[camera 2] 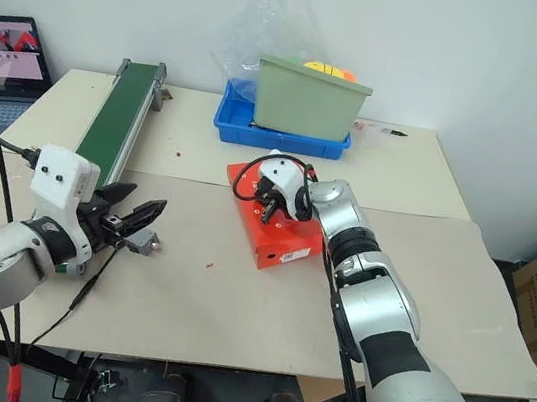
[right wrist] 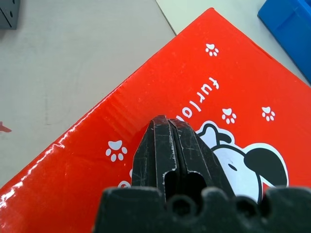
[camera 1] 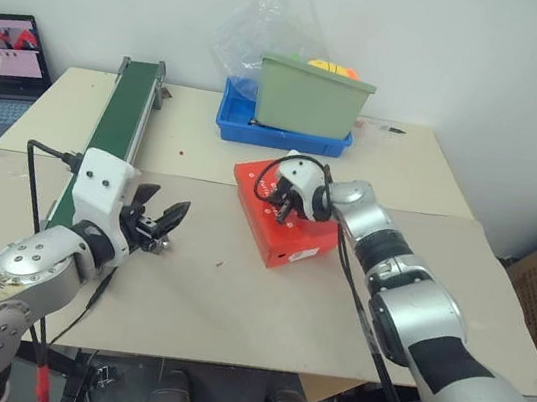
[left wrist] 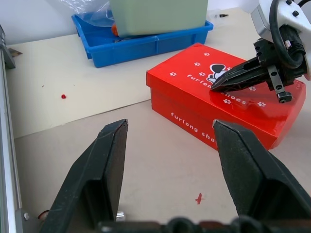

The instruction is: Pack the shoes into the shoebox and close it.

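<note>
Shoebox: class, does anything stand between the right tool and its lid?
Nothing visible does. The right tool, shut, has its tips down at the closed lid of the shoebox, with no object between them.

Shoebox (left wrist: 233, 104) glossy red cardboard; tray (left wrist: 146, 43) smooth blue plastic.

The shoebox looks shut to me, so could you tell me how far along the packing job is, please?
Mostly done: the shoebox has its lid down, and no shoes lie on the table. In hand: the right end effector, fingers shut, presses its tips on the lid. The left end effector waits open, apart from the box. Left: confirm the lid sits flush, then withdraw.
</note>
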Controlling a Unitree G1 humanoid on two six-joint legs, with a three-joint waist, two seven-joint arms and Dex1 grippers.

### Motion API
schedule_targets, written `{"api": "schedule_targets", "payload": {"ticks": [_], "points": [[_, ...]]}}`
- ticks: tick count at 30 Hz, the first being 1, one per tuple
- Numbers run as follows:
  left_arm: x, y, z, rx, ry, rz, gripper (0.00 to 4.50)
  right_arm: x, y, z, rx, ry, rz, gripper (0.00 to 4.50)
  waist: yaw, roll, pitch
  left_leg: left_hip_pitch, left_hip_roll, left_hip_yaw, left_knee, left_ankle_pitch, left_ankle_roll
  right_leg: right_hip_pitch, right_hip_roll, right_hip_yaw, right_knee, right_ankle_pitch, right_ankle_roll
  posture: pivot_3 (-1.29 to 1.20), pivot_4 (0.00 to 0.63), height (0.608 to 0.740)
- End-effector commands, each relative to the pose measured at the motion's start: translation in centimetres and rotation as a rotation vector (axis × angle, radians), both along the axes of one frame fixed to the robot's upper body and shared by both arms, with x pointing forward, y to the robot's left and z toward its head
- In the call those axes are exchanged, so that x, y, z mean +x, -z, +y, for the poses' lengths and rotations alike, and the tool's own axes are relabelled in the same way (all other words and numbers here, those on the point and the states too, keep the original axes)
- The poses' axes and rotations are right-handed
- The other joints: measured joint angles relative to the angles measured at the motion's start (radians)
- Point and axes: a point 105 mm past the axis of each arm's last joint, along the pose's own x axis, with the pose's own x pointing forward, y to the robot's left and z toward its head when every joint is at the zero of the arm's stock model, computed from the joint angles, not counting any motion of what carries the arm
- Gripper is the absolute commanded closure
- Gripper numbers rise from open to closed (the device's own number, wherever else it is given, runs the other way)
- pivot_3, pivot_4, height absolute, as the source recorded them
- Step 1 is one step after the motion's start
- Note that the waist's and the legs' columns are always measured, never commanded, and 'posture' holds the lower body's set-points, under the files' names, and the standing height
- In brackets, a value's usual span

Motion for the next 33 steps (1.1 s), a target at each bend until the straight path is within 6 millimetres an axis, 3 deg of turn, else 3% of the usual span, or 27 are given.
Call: {"api": "schedule_targets", "payload": {"ticks": [1,6,12,19,20,23,31,33], "points": [[0.0,-0.8,-0.1,0.018,0.012,-0.039,1.54,-0.3,-0.4,-1.1,0.058,-0.006,0.098,4.47,0.001,0.001,0.0,-0.001,0.0,0.0,0.0,0.0,0.0,-0.001,0.0,0.0,0.0,0.0,-0.001,0.0,0.15,0.74],[0.8,-1.0,-0.8,0.018,0.051,-0.045,1.54,-0.5,-5.0,-1.6,0.17,-0.067,0.094,4.47,0.009,0.003,0.002,-0.013,0.0,0.0,-0.003,0.001,0.002,-0.006,0.001,0.0,0.001,0.002,0.003,0.0,0.15,0.74],[1.3,-1.0,-1.1,0.022,0.081,-0.046,1.54,-0.5,-7.9,-3.8,0.153,-0.069,0.032,4.47,0.01,0.005,0.004,-0.034,-0.001,-0.001,-0.005,0.004,0.008,-0.027,0.001,0.0,0.001,0.004,0.001,0.0,0.15,0.74],[1.1,-0.6,-0.9,0.05,0.142,-0.031,1.54,-2.1,-9.6,-6.8,0.117,-0.116,0.003,4.47,0.01,0.005,0.005,-0.038,-0.001,-0.001,-0.008,0.004,0.008,-0.033,0.001,0.0,0.002,0.004,0.001,0.0,0.15,0.74],[0.8,-0.6,-1.1,0.048,0.171,-0.029,1.54,-2.8,-9.6,-7.1,0.114,-0.139,0.007,3.92,0.011,0.006,0.005,-0.038,-0.001,-0.001,-0.008,0.004,0.007,-0.033,0.001,0.0,0.002,0.004,0.001,0.0,0.15,0.74],[0.0,-0.6,-1.8,0.044,0.244,-0.03,1.54,-5.1,-9.4,-8.0,0.116,-0.204,0.029,3.11,0.017,0.006,0.006,-0.038,-0.001,-0.001,-0.008,0.004,0.007,-0.033,0.0,0.0,0.001,0.004,0.001,0.0,0.15,0.74],[-0.7,-0.8,-2.5,0.042,0.321,-0.046,1.54,-9.4,-10.0,-9.1,0.166,-0.247,0.078,0.28,0.016,0.008,0.008,-0.038,-0.001,-0.001,-0.004,0.004,0.008,-0.032,0.0,0.001,0.002,0.004,0.001,0.0,0.15,0.74],[-0.7,-0.8,-2.4,0.045,0.325,-0.049,1.54,-10.4,-10.2,-9.4,0.176,-0.252,0.094,0.06,0.018,0.008,0.008,-0.037,-0.001,-0.001,-0.003,0.004,0.008,-0.032,0.0,0.001,0.002,0.003,0.002,0.0,0.15,0.74]]}}
